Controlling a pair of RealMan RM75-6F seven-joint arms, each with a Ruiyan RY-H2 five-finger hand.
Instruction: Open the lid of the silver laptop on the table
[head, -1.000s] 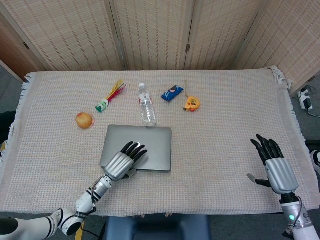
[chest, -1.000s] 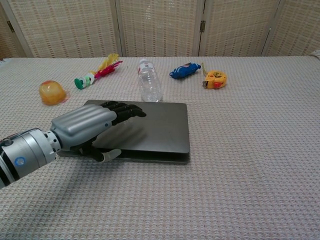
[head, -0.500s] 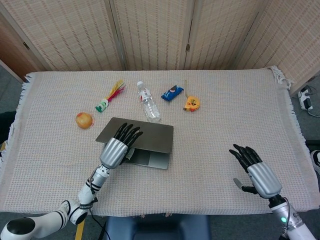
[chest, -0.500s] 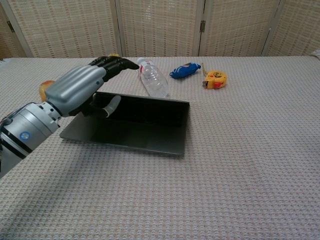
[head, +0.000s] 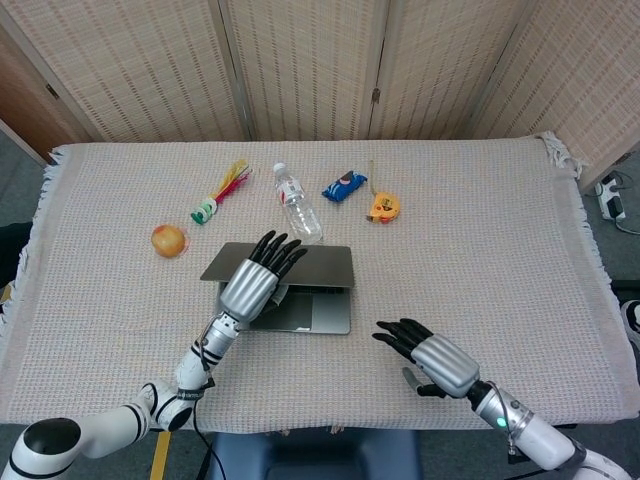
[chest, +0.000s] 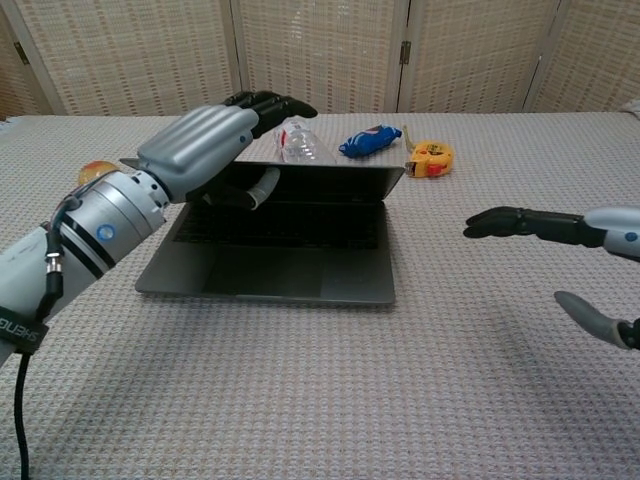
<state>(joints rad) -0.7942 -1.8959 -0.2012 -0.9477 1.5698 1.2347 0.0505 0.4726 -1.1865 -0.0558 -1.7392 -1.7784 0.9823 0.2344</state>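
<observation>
The silver laptop (chest: 280, 240) sits near the middle of the cloth-covered counter (head: 470, 230), toward the robot's left, its lid (chest: 300, 178) raised partway so the keyboard and trackpad show in the chest view. Its long axis runs left to right across the counter; the hinge lies at the far edge and the open mouth faces the robot. The left hand (chest: 215, 140) holds the lid's upper edge, fingers (chest: 275, 103) reaching over the top and the thumb tucked under against the screen side, a hold that seems meant to swing the lid back on its hinge. The right hand (head: 428, 355) hovers apart from the laptop over bare cloth, fingers spread and holding nothing, perhaps ready to steady the base. Just behind the lid lies a clear water bottle (head: 297, 208); a blue snack packet (head: 345, 185), a yellow tape measure (head: 384, 207), an orange fruit (head: 168, 240) and a feathered toy (head: 222, 190) lie farther out.
</observation>
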